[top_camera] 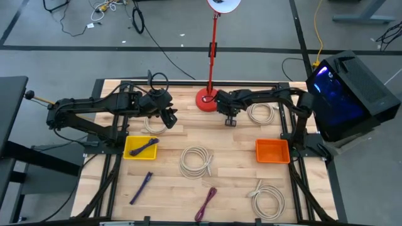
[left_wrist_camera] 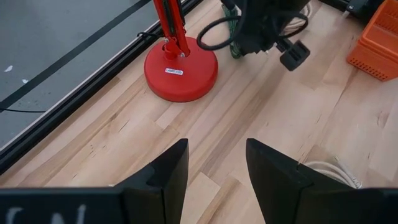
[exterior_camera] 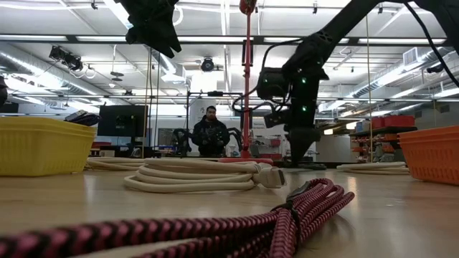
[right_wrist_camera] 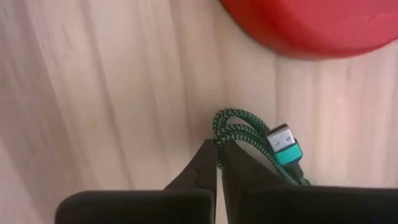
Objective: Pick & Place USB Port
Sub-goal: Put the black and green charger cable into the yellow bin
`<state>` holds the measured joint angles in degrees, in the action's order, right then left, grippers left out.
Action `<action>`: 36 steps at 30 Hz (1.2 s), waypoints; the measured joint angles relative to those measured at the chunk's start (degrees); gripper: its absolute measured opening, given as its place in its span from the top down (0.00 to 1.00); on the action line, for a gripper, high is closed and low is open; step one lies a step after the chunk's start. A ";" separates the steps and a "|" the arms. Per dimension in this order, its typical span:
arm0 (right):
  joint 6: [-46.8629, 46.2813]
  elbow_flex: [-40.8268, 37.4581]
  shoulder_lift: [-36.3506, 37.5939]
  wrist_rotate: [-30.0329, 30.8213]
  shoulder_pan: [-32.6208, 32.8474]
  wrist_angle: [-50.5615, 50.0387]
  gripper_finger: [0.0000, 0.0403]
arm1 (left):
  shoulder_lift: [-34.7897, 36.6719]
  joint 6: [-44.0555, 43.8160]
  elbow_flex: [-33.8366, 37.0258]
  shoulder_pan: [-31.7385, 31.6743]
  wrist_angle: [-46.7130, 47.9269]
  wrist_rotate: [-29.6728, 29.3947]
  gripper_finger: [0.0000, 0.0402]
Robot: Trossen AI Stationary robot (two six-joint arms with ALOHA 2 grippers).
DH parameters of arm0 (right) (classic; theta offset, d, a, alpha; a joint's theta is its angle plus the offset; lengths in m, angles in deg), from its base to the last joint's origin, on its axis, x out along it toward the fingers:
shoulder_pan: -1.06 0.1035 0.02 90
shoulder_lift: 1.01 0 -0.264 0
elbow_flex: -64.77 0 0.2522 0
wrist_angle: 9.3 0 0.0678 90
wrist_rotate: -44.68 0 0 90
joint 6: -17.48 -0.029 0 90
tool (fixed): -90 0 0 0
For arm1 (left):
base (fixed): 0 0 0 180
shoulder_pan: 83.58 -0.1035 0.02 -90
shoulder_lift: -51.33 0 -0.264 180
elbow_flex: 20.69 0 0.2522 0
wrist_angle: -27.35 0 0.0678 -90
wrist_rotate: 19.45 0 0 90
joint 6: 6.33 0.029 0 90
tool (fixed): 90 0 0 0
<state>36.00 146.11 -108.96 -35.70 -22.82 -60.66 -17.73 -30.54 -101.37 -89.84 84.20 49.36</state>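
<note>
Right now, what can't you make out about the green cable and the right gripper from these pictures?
- Green cable: in the right wrist view the right gripper covers part of it, so whether any strand is pinched is unclear.
- High view: the right gripper hides the cable entirely.
- Low view: gripper is dark against the room; cable too small to see.
- Left wrist view: the right arm covers most of the cable.

Braided green cable [right_wrist_camera: 249, 140], metal plug; matt wood table [top_camera: 239, 182]; glossy red lamp base [left_wrist_camera: 181, 68].
</note>
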 joint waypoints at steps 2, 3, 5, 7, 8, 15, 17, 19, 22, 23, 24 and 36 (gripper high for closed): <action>0.36 2.26 0.13 -0.05 0.04 -2.14 1.00 | 0.00 0.00 0.00 0.00 -0.02 0.00 0.58; 0.47 3.56 0.15 -0.06 0.04 -3.06 1.00 | 0.00 0.00 0.00 0.00 -0.04 -0.06 0.58; 1.00 6.51 0.16 -0.10 0.26 -4.27 1.00 | 0.00 0.00 0.00 0.00 -0.02 -0.15 0.58; 1.76 9.66 0.19 -0.10 0.37 -4.88 1.00 | 0.00 0.00 0.00 0.00 -0.04 -0.17 0.58; 1.90 11.24 0.23 -0.12 0.43 -5.28 1.00 | 0.00 0.00 0.00 0.00 -0.02 -0.17 0.58; 3.27 21.31 0.29 -3.13 -0.42 -12.67 1.00 | 0.00 -0.04 0.00 0.00 -0.02 -1.81 0.58; 3.06 23.71 0.34 -5.25 -0.66 -15.40 1.00 | 0.00 -0.04 0.00 0.00 -0.02 -2.34 0.58; 3.18 26.15 0.34 -6.22 -0.74 -18.35 1.00 | 0.00 -0.02 0.00 0.00 -0.02 -2.83 0.58; 4.17 29.75 0.34 -8.45 -0.66 -22.52 1.00 | 0.00 -0.02 0.00 0.00 -0.02 -3.20 0.58; 4.27 30.82 0.34 -9.98 -0.66 -23.91 1.00 | 0.00 -0.02 0.00 0.00 -0.02 -3.20 0.58; 4.23 32.03 0.34 -11.74 -0.65 -25.34 1.00 | 0.00 -0.02 0.00 0.00 0.00 -3.19 0.58; -5.02 52.17 2.38 -47.40 -0.59 -26.03 1.00 | 0.00 1.08 0.00 0.00 -0.01 -3.68 0.58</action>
<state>30.99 198.28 -106.58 -83.10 -23.41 -86.69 -17.73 -29.46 -101.37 -89.84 84.19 45.68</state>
